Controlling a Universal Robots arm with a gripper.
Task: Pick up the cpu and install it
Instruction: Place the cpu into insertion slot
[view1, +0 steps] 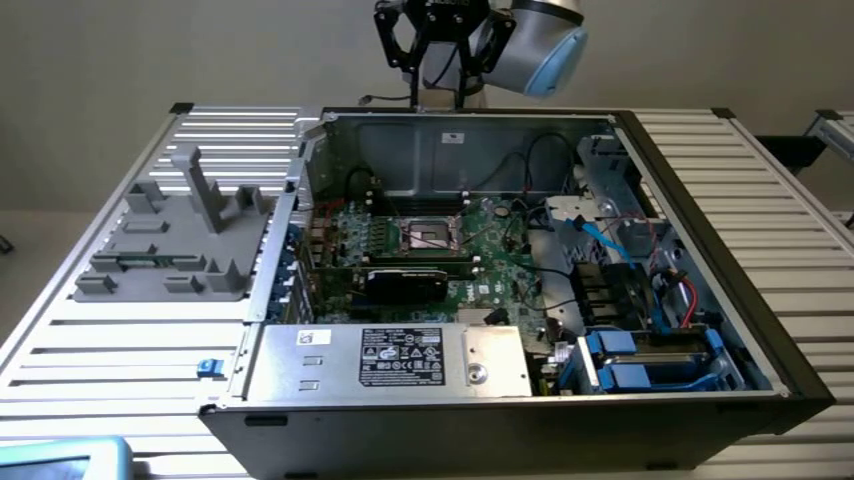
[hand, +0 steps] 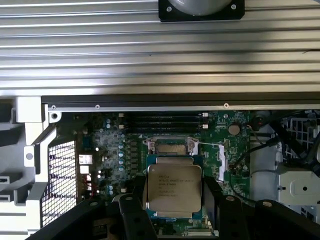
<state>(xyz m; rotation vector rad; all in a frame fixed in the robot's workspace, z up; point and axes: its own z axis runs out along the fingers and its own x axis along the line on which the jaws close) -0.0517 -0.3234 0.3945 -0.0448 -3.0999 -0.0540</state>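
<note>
Cpu (hand: 174, 194) hangs in the air, held flat with its silvery printed top plate facing the wrist camera and a thin green rim showing at its edges. The pincer (view1: 441, 97) grips it, 1 black finger (hand: 136, 202) pressed to each of 2 opposite sides. In the exterior view the pincer is raised above the far wall of the open computer case (view1: 747, 300), so the cpu is well clear of the board. From the wrist, the cpu partly overlaps the socket (hand: 172, 146), which lies open with its metal frame showing on the green motherboard (hand: 112, 145). Just beyond the socket run dark memory slots (hand: 162, 120). In the exterior view a black card (view1: 407, 283) lies just near of the socket, and nearer still a silver power supply box (view1: 387, 360) with a black label fills the case's near edge. Blue drive brackets (view1: 614, 360) sit at the near corner on the exterior view's right. The case rests on a slatted metal worktop (view1: 761, 190), and a grey moulded fixture (view1: 174, 240) stands on it at the exterior view's left.
</note>
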